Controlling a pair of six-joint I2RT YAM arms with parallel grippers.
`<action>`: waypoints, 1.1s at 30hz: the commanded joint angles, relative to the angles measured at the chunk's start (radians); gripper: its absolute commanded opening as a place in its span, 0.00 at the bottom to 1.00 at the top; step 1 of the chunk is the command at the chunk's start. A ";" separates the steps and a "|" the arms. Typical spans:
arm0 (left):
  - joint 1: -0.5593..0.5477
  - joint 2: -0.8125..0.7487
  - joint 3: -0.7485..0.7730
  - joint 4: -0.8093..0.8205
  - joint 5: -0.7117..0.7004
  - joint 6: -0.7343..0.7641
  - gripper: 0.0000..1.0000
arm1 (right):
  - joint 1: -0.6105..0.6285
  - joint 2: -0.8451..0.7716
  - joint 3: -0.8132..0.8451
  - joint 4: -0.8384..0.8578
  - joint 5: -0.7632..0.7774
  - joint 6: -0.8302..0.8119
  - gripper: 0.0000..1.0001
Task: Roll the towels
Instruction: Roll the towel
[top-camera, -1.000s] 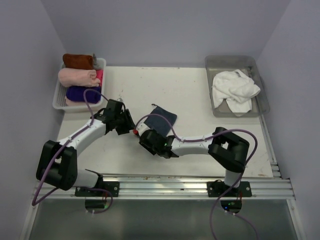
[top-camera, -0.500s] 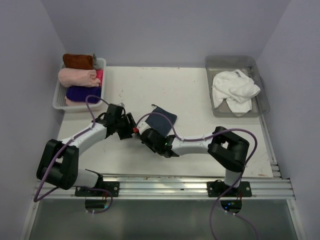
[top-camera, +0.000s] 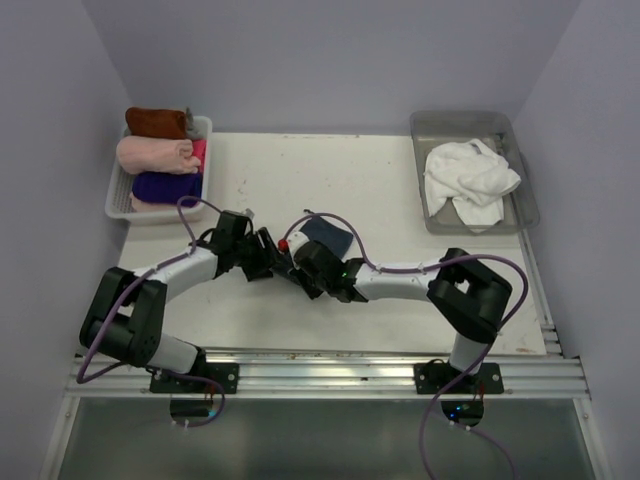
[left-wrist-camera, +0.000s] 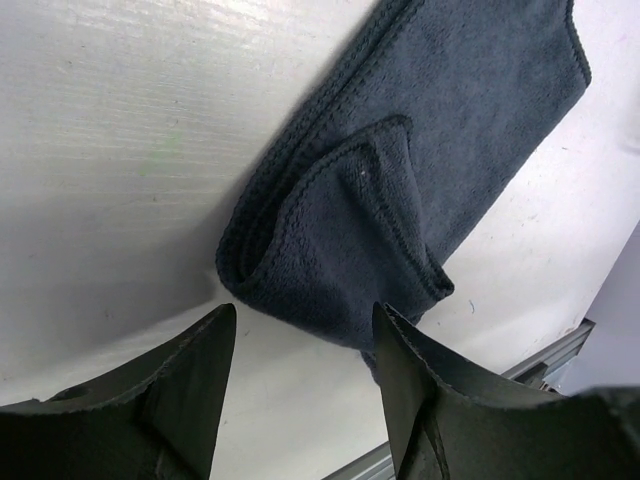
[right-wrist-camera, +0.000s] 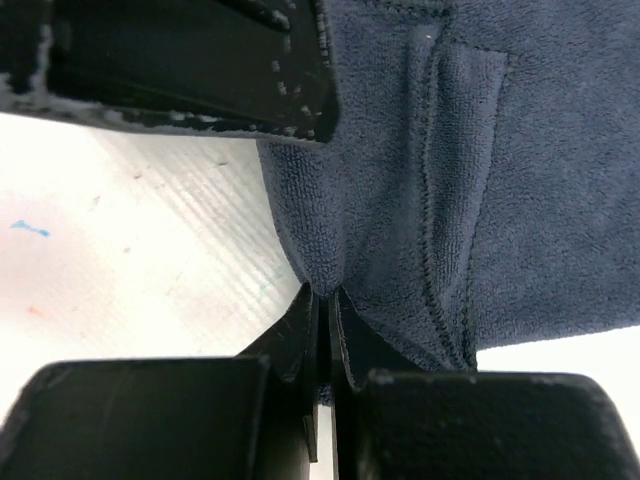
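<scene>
Towels lie in three places. The slate-blue towel sits mid-table between the two arms, partly doubled over itself. The right gripper is pinched tight on a fold at the cloth's edge. The left gripper has its jaws apart and holds nothing, with the towel's folded end just ahead of its fingertips. The white towel lies crumpled in the grey bin at far right. The rust-brown towel lies rolled in the white basket at far left.
</scene>
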 joint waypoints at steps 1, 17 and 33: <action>0.004 0.015 -0.005 0.080 0.034 -0.019 0.60 | -0.027 -0.051 -0.010 0.042 -0.108 0.042 0.00; -0.005 0.094 0.060 0.028 -0.010 0.015 0.55 | -0.093 -0.041 -0.030 0.051 -0.253 0.097 0.00; -0.003 0.065 0.083 -0.029 -0.088 -0.035 0.09 | -0.099 -0.067 -0.016 0.023 -0.292 0.099 0.00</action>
